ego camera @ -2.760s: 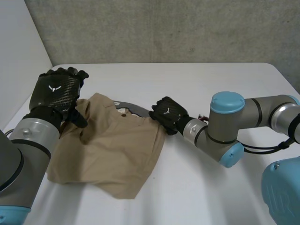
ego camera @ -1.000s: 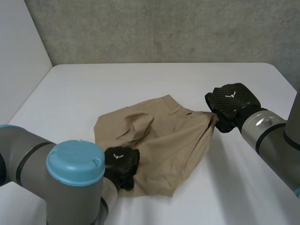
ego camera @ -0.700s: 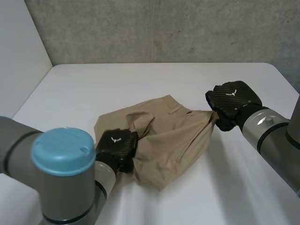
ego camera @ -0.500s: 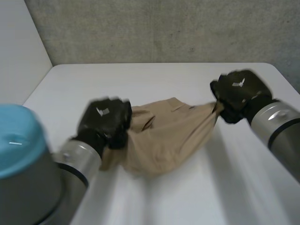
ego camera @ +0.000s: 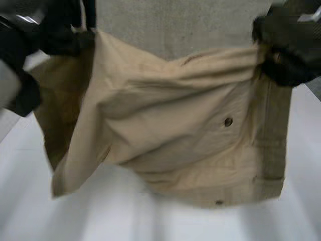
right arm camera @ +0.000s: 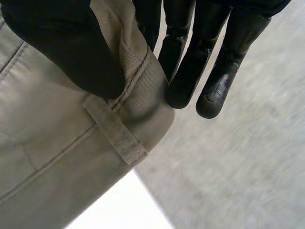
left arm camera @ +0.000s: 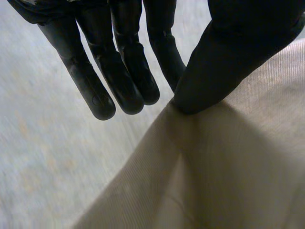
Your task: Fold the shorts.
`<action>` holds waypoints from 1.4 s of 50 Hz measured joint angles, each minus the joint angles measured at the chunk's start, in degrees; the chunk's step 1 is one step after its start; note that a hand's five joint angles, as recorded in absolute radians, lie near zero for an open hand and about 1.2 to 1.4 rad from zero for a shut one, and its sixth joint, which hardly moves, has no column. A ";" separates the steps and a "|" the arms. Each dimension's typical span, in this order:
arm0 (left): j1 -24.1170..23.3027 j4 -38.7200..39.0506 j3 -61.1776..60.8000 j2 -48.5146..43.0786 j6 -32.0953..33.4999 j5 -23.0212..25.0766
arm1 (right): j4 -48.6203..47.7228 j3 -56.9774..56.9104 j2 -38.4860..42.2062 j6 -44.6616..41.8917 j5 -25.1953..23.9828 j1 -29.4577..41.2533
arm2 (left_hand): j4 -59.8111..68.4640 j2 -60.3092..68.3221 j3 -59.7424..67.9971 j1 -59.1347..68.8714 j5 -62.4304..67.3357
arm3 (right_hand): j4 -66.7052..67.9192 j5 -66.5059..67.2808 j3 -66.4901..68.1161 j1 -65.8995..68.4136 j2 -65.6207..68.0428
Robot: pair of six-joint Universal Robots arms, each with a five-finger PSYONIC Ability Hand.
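Tan cotton shorts hanging over the white table
Left hand and right hand pinch the top corners, grey concrete wall behind.

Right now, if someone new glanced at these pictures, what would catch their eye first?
The tan woven shorts, hanging spread wide above the white table. The black left hand pinches one upper corner, and the black right hand pinches the waistband end by a belt loop at the other.
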 measured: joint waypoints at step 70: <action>5.54 23.91 -21.69 -22.52 0.52 4.31 | -24.80 20.00 23.11 6.82 7.38 3.67 | -41.06 -40.62 -39.72 -37.61 -38.03 | 0.01 0.11 0.32 0.82 0.00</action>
